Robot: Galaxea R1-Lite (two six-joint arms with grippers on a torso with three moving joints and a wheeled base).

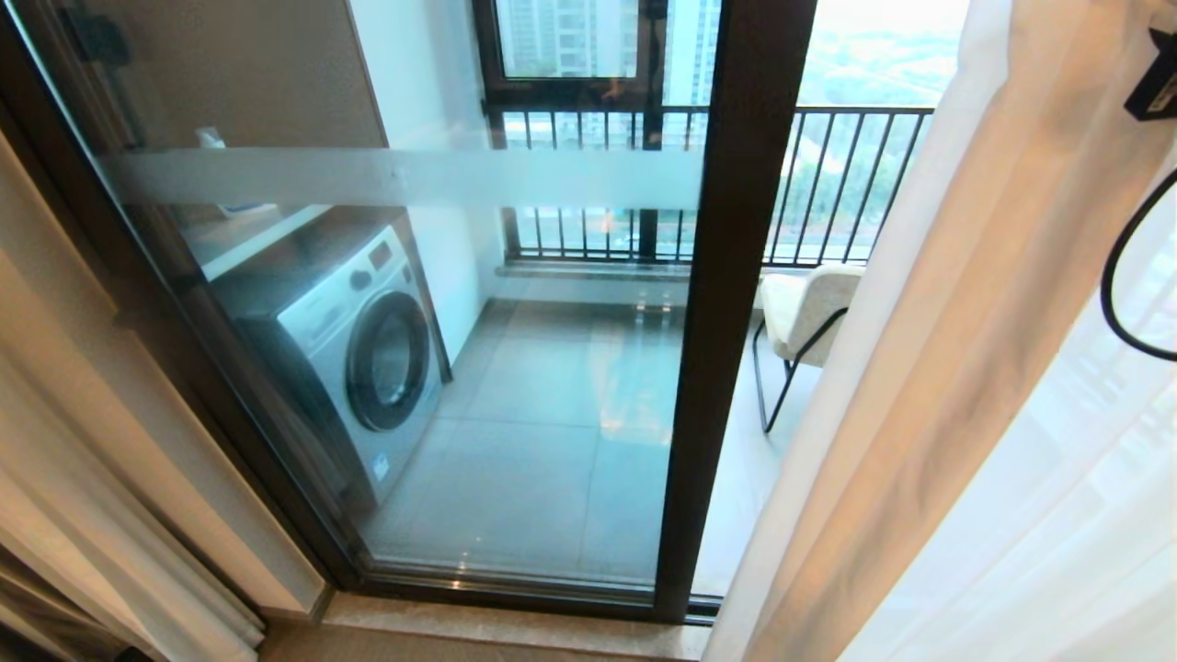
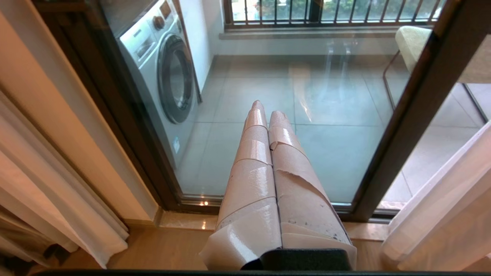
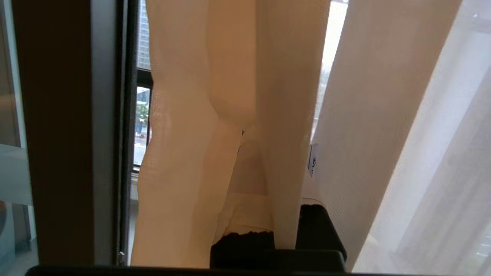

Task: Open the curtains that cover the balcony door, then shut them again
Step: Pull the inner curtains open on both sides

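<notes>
Right gripper (image 3: 264,153) was raised at the right side of the door (image 1: 726,303), jaws closed on a fold of the beige drape (image 3: 280,115); the fabric ran down between the taped fingers (image 3: 245,214) and hid most of them. Sheer curtain (image 3: 441,153) hung just beyond the gripper, on the side away from the door frame. In the head view, only a black part of that arm and a cable showed at the upper right, against the drape (image 1: 919,368).

Left gripper (image 2: 268,113) hung low, pointing at the lower door glass, its taped fingers (image 2: 253,153) pressed together and holding nothing. It touched neither curtain nor door. A second drape (image 2: 57,184) hung well off to its left side.

Most of the glass was uncovered; through it, beyond the left gripper, stood a washer (image 1: 349,349) and a chair (image 1: 809,313).
</notes>
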